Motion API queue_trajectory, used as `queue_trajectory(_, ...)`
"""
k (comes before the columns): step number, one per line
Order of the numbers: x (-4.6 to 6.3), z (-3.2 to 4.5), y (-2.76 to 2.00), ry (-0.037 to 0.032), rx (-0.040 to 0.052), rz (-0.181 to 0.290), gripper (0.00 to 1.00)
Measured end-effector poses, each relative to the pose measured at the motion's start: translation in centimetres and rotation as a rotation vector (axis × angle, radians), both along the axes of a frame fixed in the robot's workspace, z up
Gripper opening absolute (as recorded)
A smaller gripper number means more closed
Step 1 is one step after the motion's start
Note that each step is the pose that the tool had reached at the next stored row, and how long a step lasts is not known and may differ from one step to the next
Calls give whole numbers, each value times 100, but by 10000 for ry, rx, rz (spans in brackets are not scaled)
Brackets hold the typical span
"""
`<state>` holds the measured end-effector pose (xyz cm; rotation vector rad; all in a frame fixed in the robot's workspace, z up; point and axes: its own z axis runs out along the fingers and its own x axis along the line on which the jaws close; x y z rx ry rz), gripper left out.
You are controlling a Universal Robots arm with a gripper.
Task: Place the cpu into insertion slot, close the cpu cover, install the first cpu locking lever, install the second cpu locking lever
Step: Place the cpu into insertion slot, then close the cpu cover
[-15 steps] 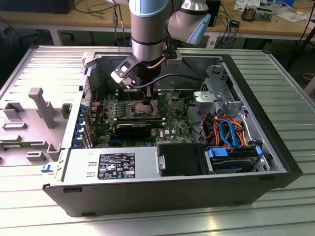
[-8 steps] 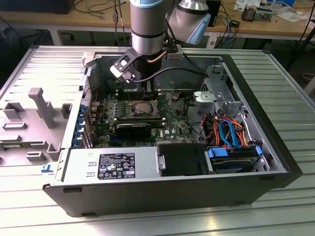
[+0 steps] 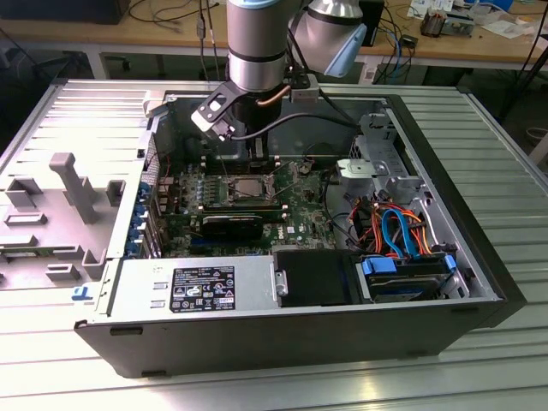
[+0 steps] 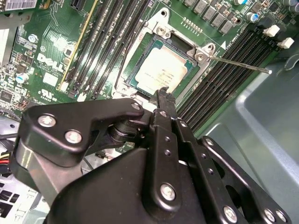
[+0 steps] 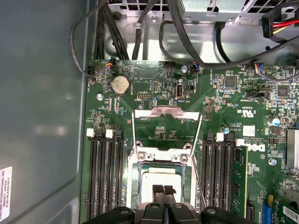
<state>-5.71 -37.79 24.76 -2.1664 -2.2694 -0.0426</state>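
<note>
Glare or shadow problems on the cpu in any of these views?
Second wrist view: the cpu reflects light off its metal top and looks washed pale; the gripper is a dark mass before it. First wrist view: even light, cpu washed out to near white, soft sheen on the case wall. Exterior view: the arm hangs over the insertion slot, dimmer than the bright ribbed table.

- arm [image 3: 257,43]: fat silver-grey tube, thin black band round it near the wrist
- pale blue cap [image 3: 347,47] on the joint, 3 o'clock from the tube in the exterior view
- black cable [image 3: 295,124] curling off the wrist
- gripper [image 4: 163,93]: matte black all over, pretty chunky link plates, shiny silver screws [image 4: 167,192] dotted along them
</note>
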Motion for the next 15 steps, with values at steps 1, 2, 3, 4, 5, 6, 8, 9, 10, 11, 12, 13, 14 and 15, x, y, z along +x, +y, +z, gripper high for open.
queue_trajectory(1,0,0,0,0,0,0,11)
queue_trajectory(2,0,0,0,0,0,0,11)
queue_trajectory(3,0,0,0,0,0,0,11)
queue_trajectory(4,0,1,0,0,-1,0,11)
queue_trajectory(5,0,1,0,0,0,0,11)
queue_trajectory(6,0,1,0,0,0,0,11)
queue_trajectory(8,0,1,0,0,0,0,11)
queue_trajectory(9,0,2,-2,1,-2,0,11)
queue_trajectory(10,1,3,-4,2,-3,0,11)
queue_trajectory(11,12,8,-4,0,0,2,11)
queue_trajectory(12,19,12,-4,0,1,1,11)
queue_trajectory(13,25,15,-4,-1,1,0,11)
queue_trajectory(14,45,18,-4,0,-1,0,11)
queue_trajectory(15,67,19,-4,2,-2,-1,11)
